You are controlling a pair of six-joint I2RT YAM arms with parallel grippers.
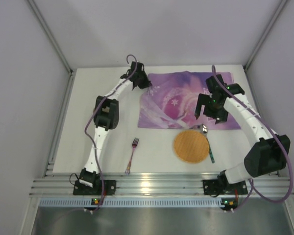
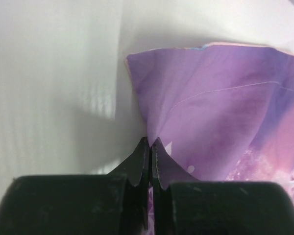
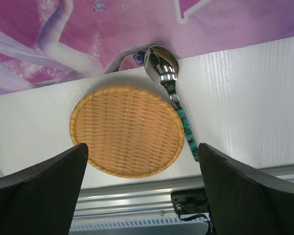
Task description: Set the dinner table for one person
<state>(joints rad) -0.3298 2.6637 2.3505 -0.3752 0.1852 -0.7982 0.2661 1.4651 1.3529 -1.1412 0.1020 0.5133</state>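
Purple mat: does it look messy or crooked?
Yes. The placemat is puckered into folds where the left gripper pinches its far-left corner, so it isn't lying flat. The spoon also overlaps its near edge.

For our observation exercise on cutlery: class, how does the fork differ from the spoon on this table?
The fork has a pinkish handle, the spoon a green one. The fork lies alone on bare table, the spoon close beside the woven plate, its bowl at the purple placemat's edge. Both lie flat, handles toward the near rail.
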